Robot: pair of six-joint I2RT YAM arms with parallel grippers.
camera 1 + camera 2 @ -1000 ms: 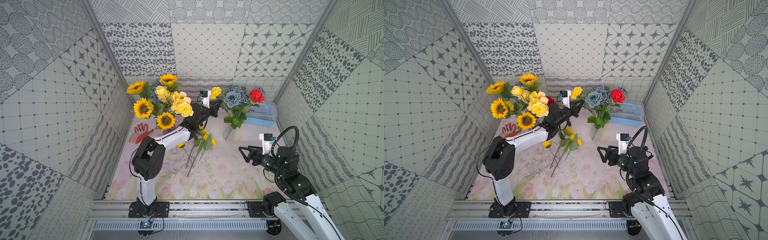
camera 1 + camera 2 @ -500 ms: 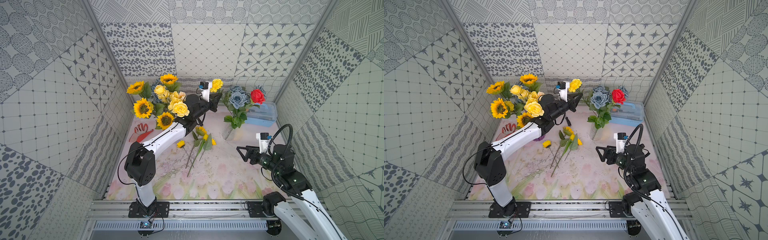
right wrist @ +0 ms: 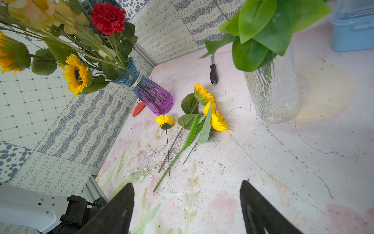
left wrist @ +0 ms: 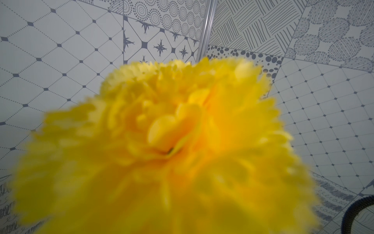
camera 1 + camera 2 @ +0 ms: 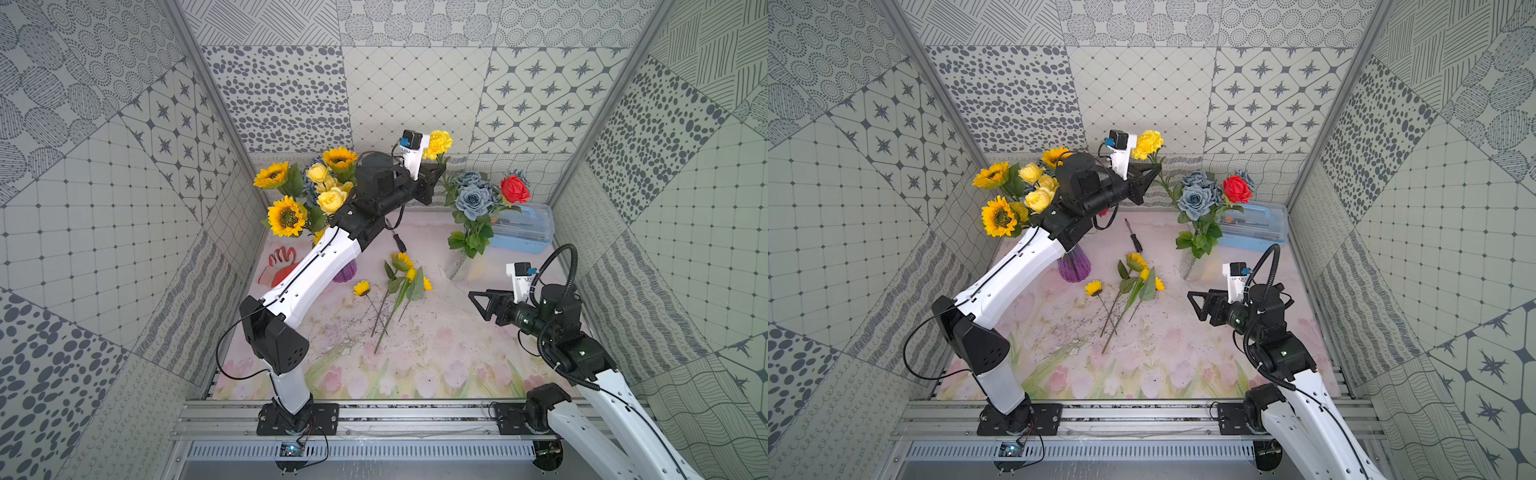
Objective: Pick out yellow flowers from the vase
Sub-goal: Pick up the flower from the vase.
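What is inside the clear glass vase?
Green stems show through the clear glass vase; grey-blue roses and a red rose rise from it. Leaves cover its mouth, so whether the yellow carnation has its stem inside cannot be seen.

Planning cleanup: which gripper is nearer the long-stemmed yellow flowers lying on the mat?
Right. The right gripper hovers beside the yellow flowers; the left gripper is raised behind, holding a yellow carnation.

Yellow carnation (image 5: 437, 143) held aloft by stem. Loose sunflowers (image 5: 401, 261) and yellow tulip (image 5: 410, 274) laid flat mid-floor, stems crossing. Big sunflowers (image 5: 286, 216) and pale yellow roses (image 5: 330, 200) seated in purple vase (image 5: 1074, 266).
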